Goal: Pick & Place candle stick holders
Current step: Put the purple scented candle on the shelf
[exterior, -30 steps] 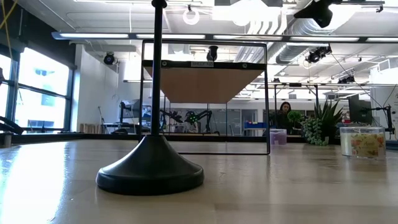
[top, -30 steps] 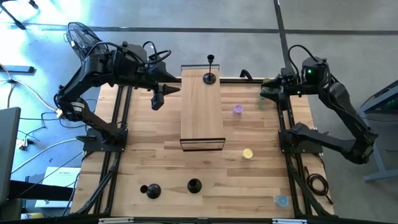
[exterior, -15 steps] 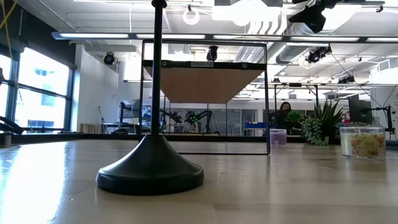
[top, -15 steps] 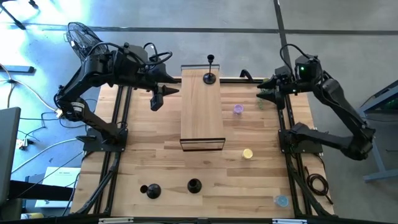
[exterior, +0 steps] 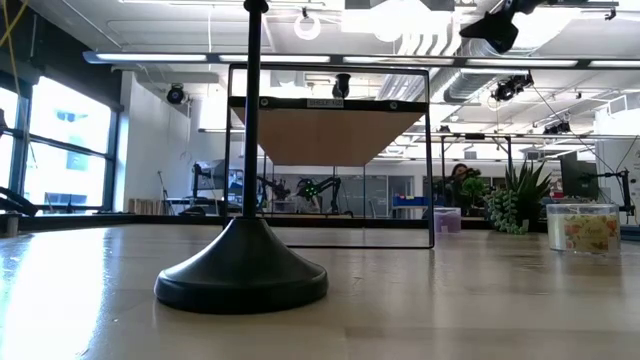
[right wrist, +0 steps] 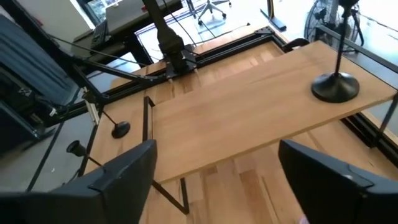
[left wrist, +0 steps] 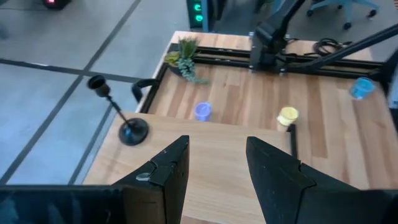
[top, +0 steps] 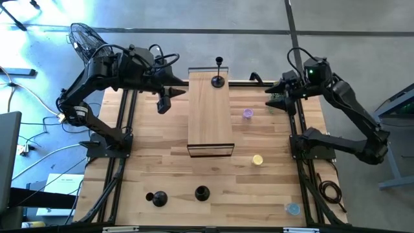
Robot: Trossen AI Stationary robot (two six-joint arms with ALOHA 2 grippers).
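Observation:
One black candle stick holder (top: 218, 80) stands on its disc base at the far end of a raised wooden shelf (top: 209, 116); it also shows in the left wrist view (left wrist: 132, 131) and the right wrist view (right wrist: 336, 86). Two more holders (top: 156, 198) (top: 202, 193) stand on the table near its near edge; one fills the low view (exterior: 241, 276). My left gripper (top: 163, 103) (left wrist: 217, 146) is open and empty, hovering left of the shelf. My right gripper (top: 277, 97) (right wrist: 217, 149) is open and empty, above the table's far right.
A purple cup (top: 248, 114), a yellow cup (top: 257, 159) and a blue cup (top: 292, 208) stand on the table right of the shelf. A green plant sprig (top: 274, 103) lies at the far right. The shelf stands on a thin black frame (exterior: 431, 160).
My right gripper has moved a little toward the table's left, toward the shelf, staying open. The holders have not moved.

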